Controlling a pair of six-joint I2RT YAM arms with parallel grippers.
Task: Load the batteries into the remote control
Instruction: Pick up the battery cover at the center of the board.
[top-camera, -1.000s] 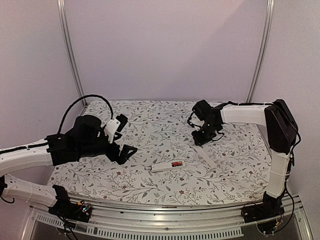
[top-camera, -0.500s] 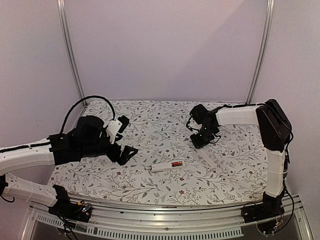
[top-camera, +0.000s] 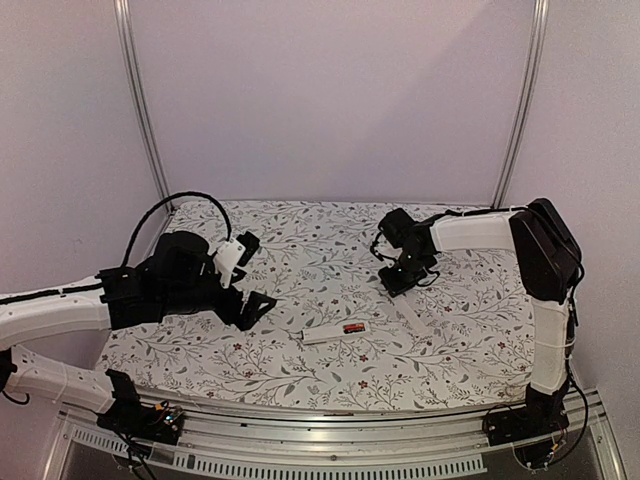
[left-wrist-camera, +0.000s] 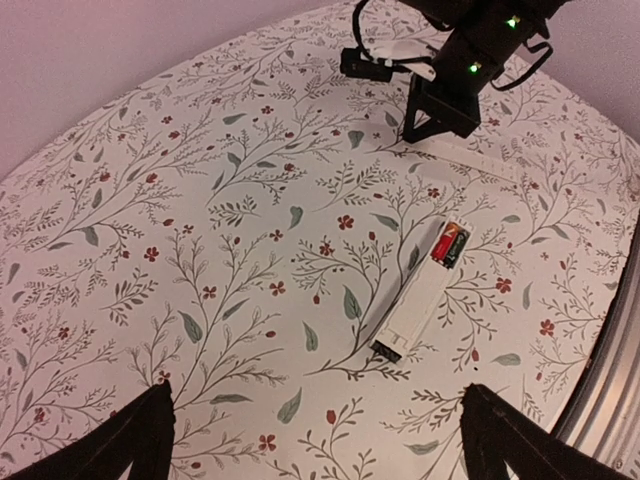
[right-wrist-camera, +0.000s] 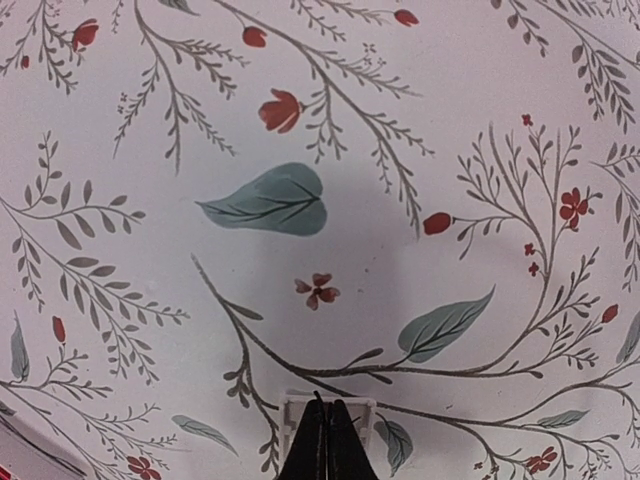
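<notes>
The loading looks all but finished. The remote control (top-camera: 330, 333) lies flat on the flowered tablecloth (top-camera: 300, 250), near the front and about midway between the two arms. Its battery bay is open at the right end, and the batteries (left-wrist-camera: 450, 244) sit inside it, black with red showing. Whether they are pressed fully home is too small to tell. A thin white cover strip (top-camera: 415, 314) lies on the cloth just to the right of the remote, apart from it, so the bay is uncovered. As I judge it, what remains is to put the cover back on.

Neither arm holds the remote. The left gripper (top-camera: 258, 303) hovers to the remote's left, near but not touching. Its fingers (left-wrist-camera: 140, 440) are spread wide, with nothing between them, and its wrist view looks across at the remote.

The right gripper (top-camera: 398, 282) is low over the cloth at the far end of the cover strip, well clear of the batteries. Its fingers (right-wrist-camera: 325, 450) are pressed together. A small white edge shows at their tips — it is the end of the cover strip, though I cannot tell whether it is pinched.
</notes>
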